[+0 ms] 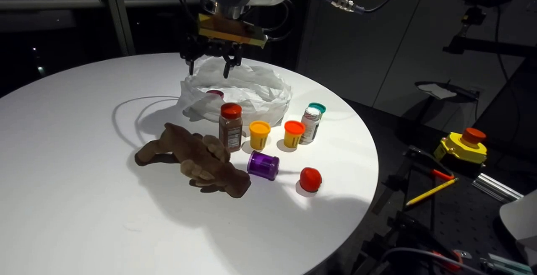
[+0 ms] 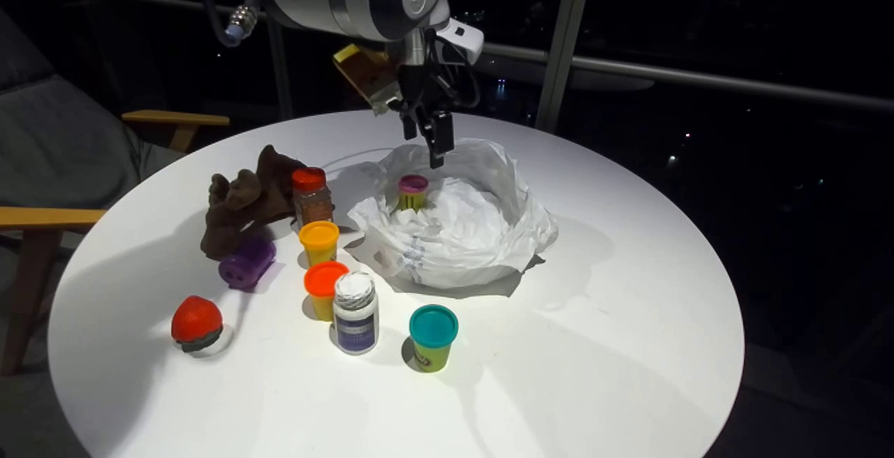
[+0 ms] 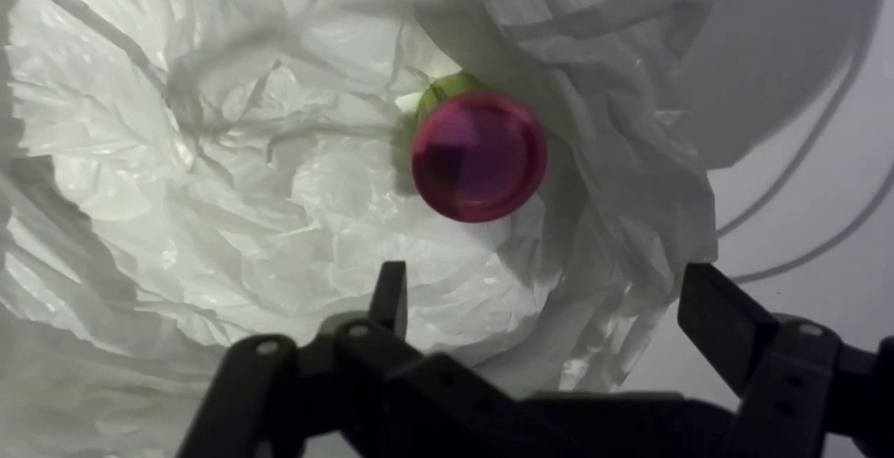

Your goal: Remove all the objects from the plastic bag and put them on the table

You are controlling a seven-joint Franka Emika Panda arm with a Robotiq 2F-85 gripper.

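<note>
We take the largest first: in an exterior view, the round white table (image 1: 84, 191) has the plastic bag (image 2: 454, 262) slumped towards its far side, mouth upward. Nearer than the bag, on the left, lies a brown soft toy (image 1: 193, 151). The gripper (image 1: 209, 73) hangs above the bag, its fingers spread wide with nothing between them. Right of the toy we find a spice jar (image 1: 230, 128) upright, a white bottle (image 2: 356, 318) farther right, and a purple jar (image 1: 263, 166) tipped on its side. A yellow-lidded tub (image 1: 259, 134), a red-lidded tub (image 1: 293, 134) and a teal-lidded tub (image 2: 433, 338) stand on the table, but the pink-lidded tub (image 2: 412, 194) stands inside the bag, far left in an exterior view. With the red ball (image 1: 310, 179), near right, we count eight things out; we judge only the pink-lidded tub left, though folds could hide more.
</note>
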